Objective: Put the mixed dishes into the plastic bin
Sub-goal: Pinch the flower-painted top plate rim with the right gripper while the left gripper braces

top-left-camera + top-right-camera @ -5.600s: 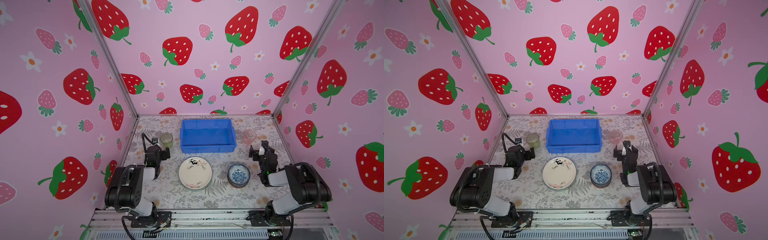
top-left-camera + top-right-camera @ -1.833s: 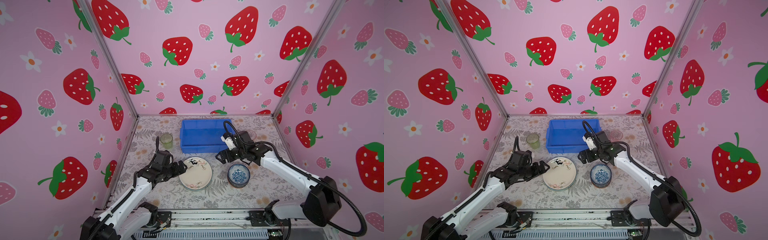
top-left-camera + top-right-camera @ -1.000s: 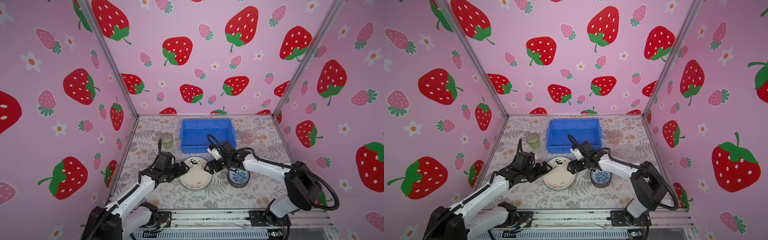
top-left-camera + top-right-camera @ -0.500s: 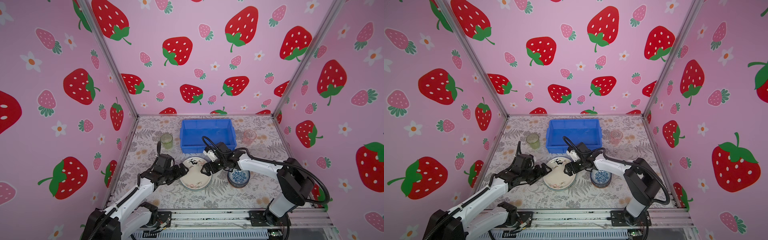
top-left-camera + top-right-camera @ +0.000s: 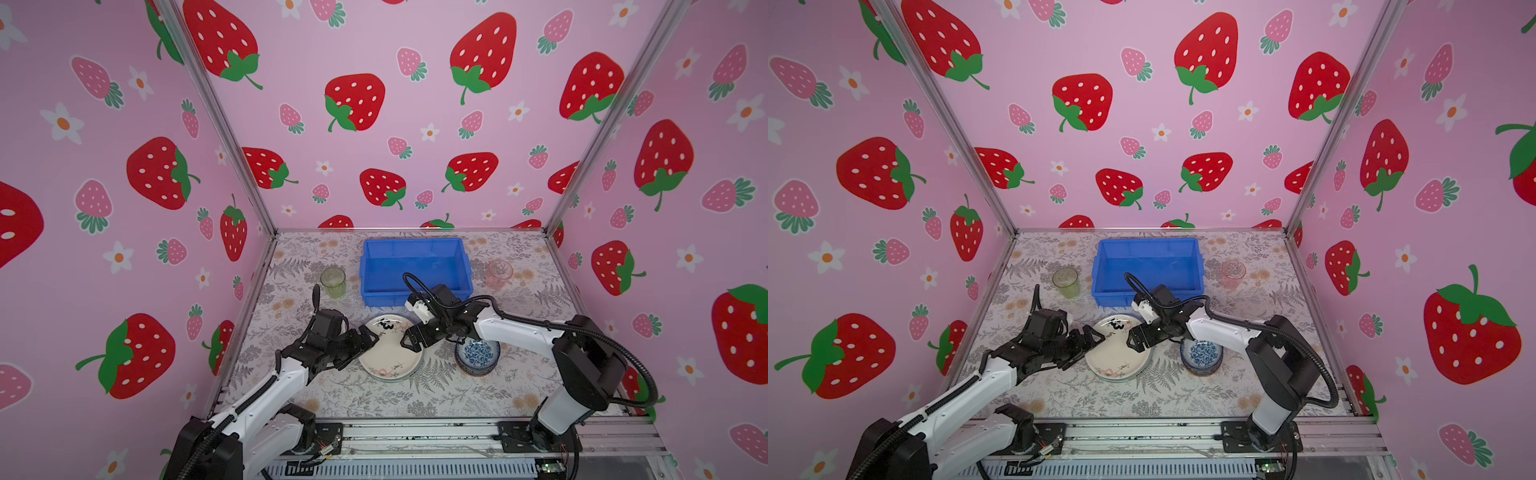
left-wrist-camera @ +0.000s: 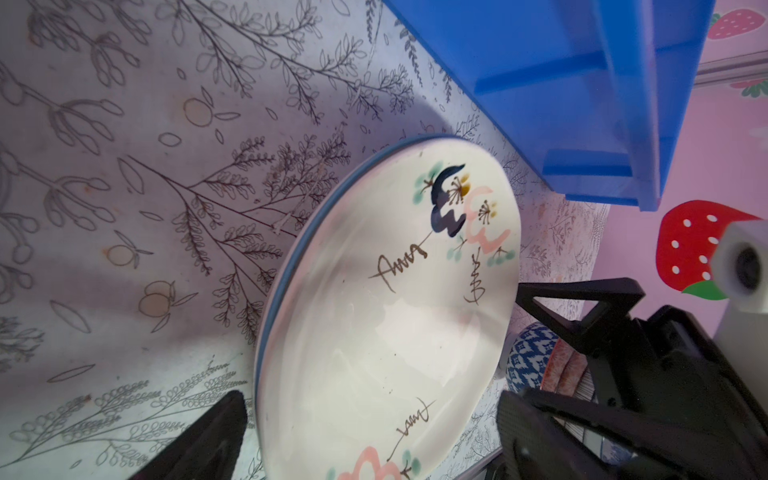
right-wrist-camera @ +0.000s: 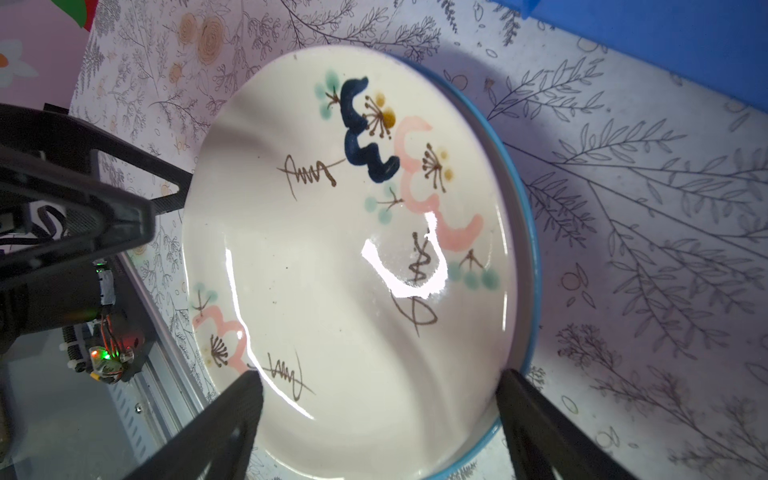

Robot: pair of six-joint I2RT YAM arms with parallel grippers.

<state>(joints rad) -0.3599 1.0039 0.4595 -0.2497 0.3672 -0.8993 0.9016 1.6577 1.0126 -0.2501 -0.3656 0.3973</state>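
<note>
The cream plate (image 5: 390, 351) with black marks is lying on the desk (image 5: 291, 266) in front of the plastic bin (image 5: 415, 244), near its front wall but apart from it. The left pincer (image 5: 365, 345) is hanging at the plate's left edge and the right pincer (image 5: 409, 338) at its right-rear edge. Both have their jaws spread wide and neither is pinching anything (whether a fingertip is touching the rim I cannot tell). The right arm (image 5: 515, 330) is crossing above the stacked bowls (image 5: 477, 357), which are sitting just right of the plate, partly hidden. A green tumbler (image 5: 333, 281) is standing left of the bin and a pink tumbler (image 5: 499, 274) right of it, both apart from the arms.

The left wrist view is showing what the top views are not: the blue-white bowl (image 6: 525, 361) is nesting on an orange-red bowl (image 6: 561, 370). In the right wrist view a blue edge (image 7: 536, 257) is running under the plate's cream rim. The bin is showing its blue floor all over in both top views.
</note>
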